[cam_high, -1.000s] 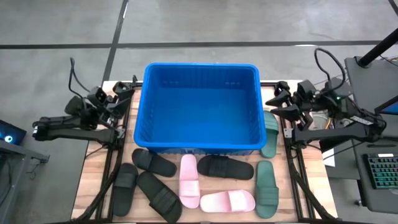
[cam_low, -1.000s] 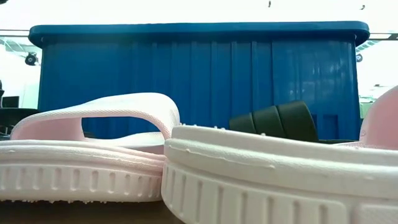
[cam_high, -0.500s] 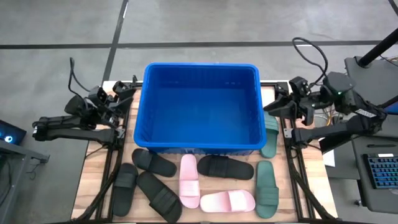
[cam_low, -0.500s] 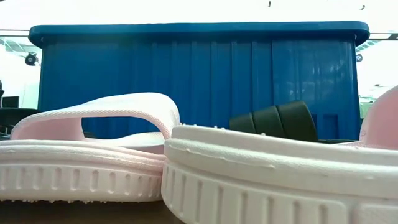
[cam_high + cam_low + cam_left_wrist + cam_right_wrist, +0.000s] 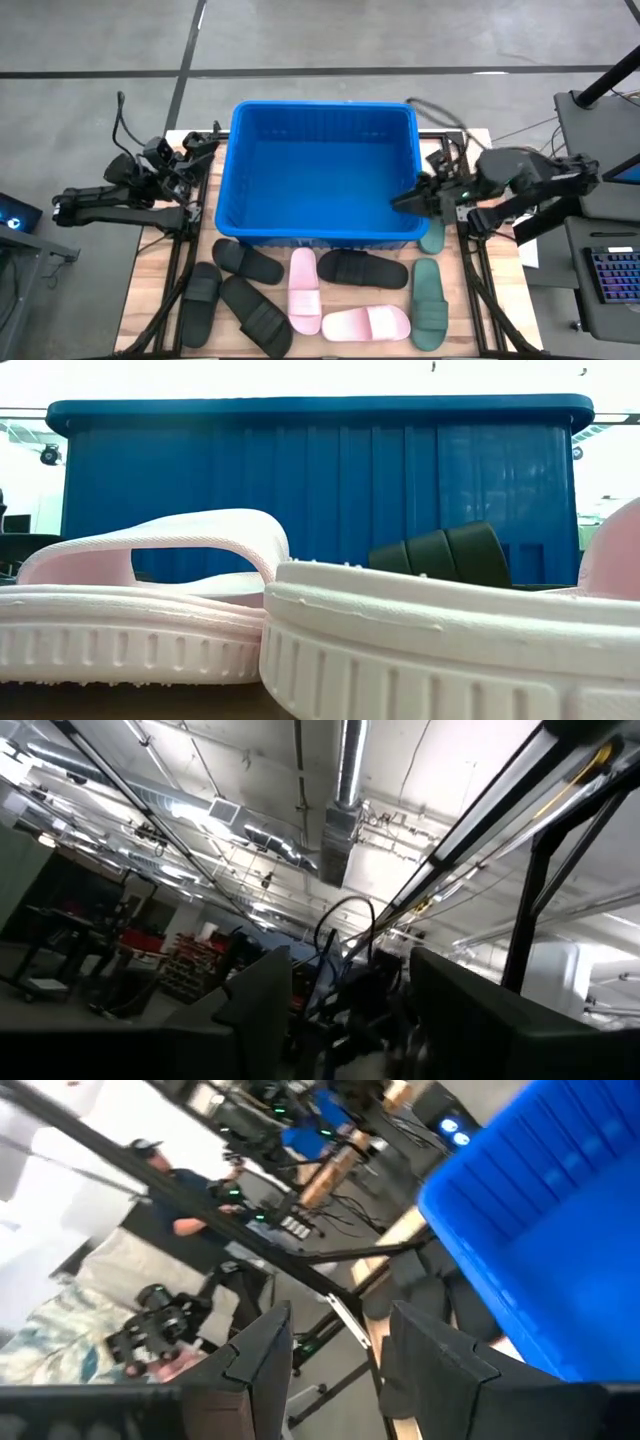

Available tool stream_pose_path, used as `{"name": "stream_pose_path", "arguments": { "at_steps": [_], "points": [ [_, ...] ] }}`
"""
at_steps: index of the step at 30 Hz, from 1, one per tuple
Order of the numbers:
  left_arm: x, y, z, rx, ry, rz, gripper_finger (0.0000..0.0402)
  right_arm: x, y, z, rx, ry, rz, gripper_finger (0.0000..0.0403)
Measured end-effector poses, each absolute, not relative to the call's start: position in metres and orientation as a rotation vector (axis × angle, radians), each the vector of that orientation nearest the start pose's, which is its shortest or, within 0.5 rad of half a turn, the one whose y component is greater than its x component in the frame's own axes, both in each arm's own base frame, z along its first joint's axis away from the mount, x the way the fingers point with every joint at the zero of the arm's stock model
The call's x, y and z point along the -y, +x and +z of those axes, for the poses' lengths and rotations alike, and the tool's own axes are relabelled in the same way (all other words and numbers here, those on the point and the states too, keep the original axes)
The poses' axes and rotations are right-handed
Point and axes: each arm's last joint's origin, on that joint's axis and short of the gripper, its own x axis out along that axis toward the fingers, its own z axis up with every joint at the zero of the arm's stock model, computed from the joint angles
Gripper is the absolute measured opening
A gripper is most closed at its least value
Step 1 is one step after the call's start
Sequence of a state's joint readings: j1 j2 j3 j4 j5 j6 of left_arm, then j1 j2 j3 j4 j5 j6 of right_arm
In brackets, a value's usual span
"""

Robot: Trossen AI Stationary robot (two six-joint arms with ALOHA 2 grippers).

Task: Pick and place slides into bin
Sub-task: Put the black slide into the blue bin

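The blue bin (image 5: 320, 175) stands at the table's far middle; it fills the back of the low view (image 5: 320, 480). In front of it several slides lie sole-down on the table: black ones (image 5: 247, 262) (image 5: 362, 268), two pale pink (image 5: 304, 290) (image 5: 366, 323), and two dark green (image 5: 430, 302) (image 5: 434, 228). My right gripper (image 5: 403, 200) hangs over the bin's near right corner, open and empty; its fingers stand apart in the right wrist view (image 5: 335, 1350). My left gripper (image 5: 195, 148) waits left of the bin, open and empty (image 5: 350, 1010).
The low view shows the two pink slides (image 5: 150, 600) (image 5: 440, 650) close up and a black strap (image 5: 440, 552) before the bin wall. A person (image 5: 190, 1180) stands in the room beyond the table. Bare wood shows at the table's near left (image 5: 150, 320).
My right gripper has swung from beside the bin's far right toward the table's left and near edge, turning as it went, and now hangs over the bin's near right corner. It stays open. The slides and the bin have not moved.
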State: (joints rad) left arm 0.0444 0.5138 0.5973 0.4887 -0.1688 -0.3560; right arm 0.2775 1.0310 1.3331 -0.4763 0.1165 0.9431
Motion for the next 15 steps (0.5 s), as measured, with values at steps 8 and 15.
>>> {"name": "stream_pose_path", "arguments": {
  "at_steps": [8, 15],
  "points": [
    [-0.009, 0.101, 0.366, 0.627, -0.376, 0.085, 0.0190, -0.082, 0.217, 0.422, -0.321, 1.040, -0.028, 0.0160],
    [-0.009, 0.095, 0.361, 0.634, -0.381, 0.078, 0.0190, -0.116, 0.242, 0.400, -0.387, 1.126, -0.114, 0.0160]
  ]
}}
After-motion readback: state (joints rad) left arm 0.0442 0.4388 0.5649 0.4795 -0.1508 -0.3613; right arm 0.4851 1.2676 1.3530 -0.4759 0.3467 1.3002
